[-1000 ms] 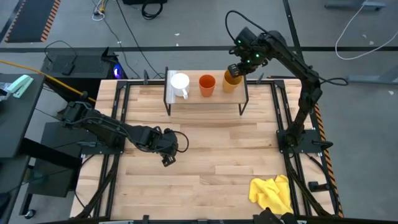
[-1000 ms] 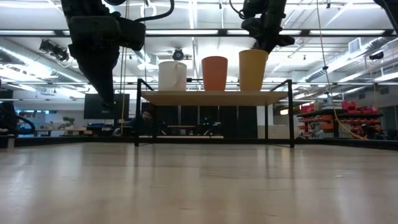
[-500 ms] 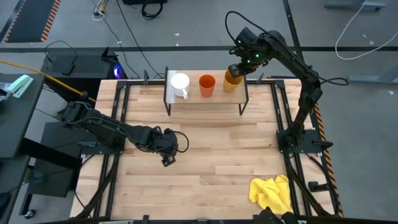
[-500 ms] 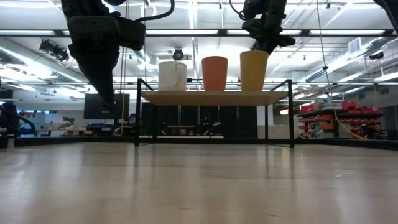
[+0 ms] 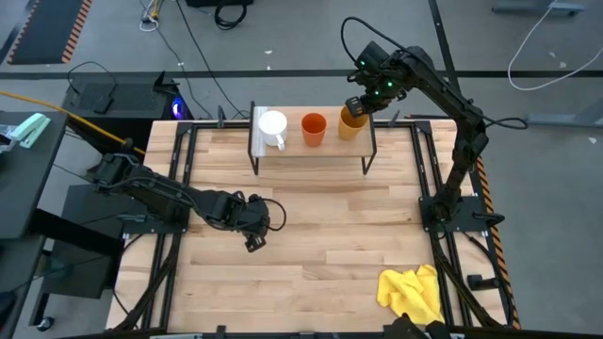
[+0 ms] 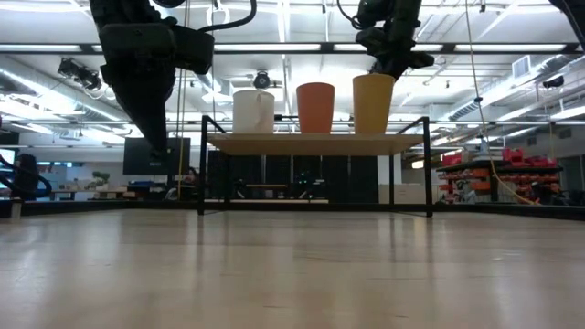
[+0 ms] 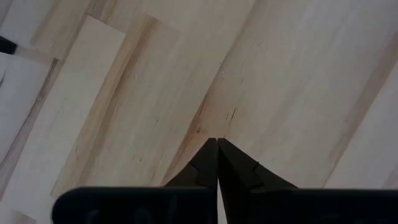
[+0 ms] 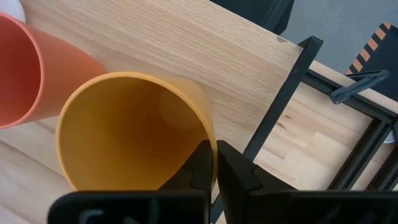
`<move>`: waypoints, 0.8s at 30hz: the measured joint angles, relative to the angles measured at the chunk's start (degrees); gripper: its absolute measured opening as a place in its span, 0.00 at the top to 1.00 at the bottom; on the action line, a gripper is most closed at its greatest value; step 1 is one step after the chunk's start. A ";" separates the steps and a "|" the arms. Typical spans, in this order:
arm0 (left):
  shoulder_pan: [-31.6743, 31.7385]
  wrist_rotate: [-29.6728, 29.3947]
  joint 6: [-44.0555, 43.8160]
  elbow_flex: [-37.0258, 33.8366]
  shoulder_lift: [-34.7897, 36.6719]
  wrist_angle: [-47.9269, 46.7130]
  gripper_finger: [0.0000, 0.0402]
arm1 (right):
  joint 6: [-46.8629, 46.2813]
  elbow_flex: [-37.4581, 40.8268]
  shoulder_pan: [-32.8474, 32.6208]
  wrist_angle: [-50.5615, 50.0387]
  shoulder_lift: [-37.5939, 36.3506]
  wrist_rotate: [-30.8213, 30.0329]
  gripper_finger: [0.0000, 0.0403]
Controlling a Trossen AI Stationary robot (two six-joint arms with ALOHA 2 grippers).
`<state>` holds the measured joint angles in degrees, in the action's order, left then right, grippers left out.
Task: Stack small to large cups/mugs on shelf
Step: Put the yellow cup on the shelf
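Three cups on shelf [image 5: 311, 143] | my right gripper [image 5: 355, 110] pinching mustard cup [image 5: 350, 125] rim, upper right | next: release, lift clear | left gripper [image 5: 254, 235] closed, idle lower left

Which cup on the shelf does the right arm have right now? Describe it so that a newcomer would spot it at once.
Find the small light-wood plank shelf on black legs at the table's far edge, with three cups in a row. The right hand pinches the rim of the end cup by the right arm: the tall mustard-yellow handleless cup. It is taller than the orange-red handleless cup beside it and, unlike the white mug, handleless.
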<state>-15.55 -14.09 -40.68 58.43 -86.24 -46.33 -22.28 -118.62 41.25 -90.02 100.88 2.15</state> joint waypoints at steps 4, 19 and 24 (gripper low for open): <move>-0.01 0.00 0.00 0.00 0.00 -0.01 0.94 | 0.08 0.00 0.00 0.00 0.00 0.00 0.95; 0.00 0.00 -0.01 0.00 0.00 -0.02 0.96 | 0.85 0.01 0.00 0.00 -0.04 0.00 0.94; -0.01 0.00 -0.01 0.00 0.00 -0.02 0.93 | 0.85 0.01 0.00 0.00 -0.04 0.02 0.91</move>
<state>-15.55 -14.09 -40.69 58.43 -86.24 -46.35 -21.43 -118.61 41.25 -90.02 100.84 2.17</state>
